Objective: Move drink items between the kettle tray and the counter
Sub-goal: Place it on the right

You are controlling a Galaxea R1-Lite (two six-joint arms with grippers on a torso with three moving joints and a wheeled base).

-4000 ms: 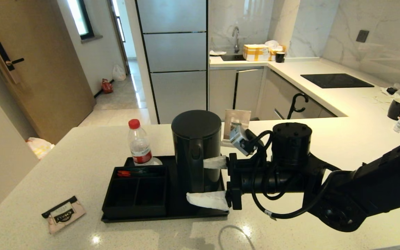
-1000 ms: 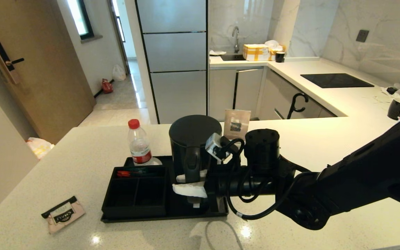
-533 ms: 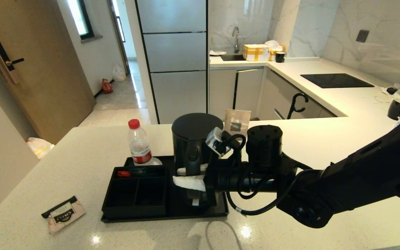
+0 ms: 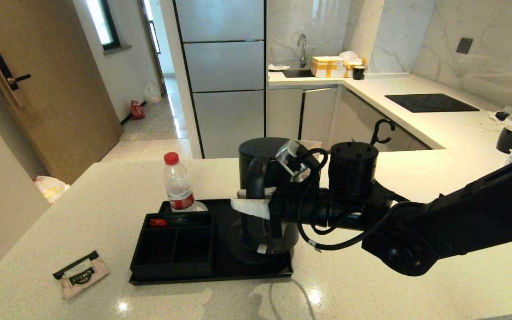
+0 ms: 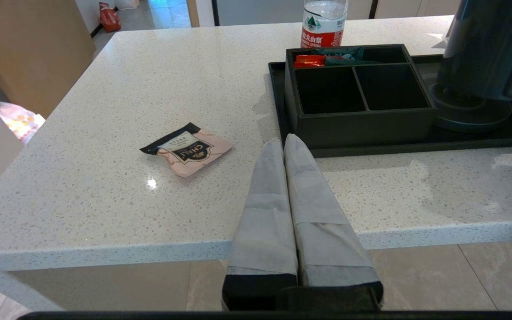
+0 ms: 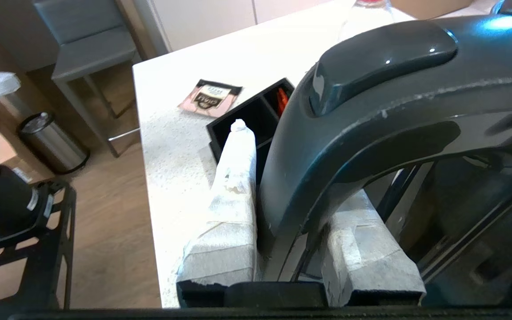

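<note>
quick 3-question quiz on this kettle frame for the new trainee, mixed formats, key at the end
1. True or false: the right hand is shut on the kettle handle.
2. Where does the tea sachet lie? A) in the compartment box B) on the counter, apart from the tray C) under the kettle
3. Fill in: the kettle is lifted clear of its round ____ on the tray.

Key:
1. True; the handle sits between the padded fingers.
2. B; it lies on the counter, off the tray's left end. The left hand is held shut near the counter edge.
3. base.
</note>
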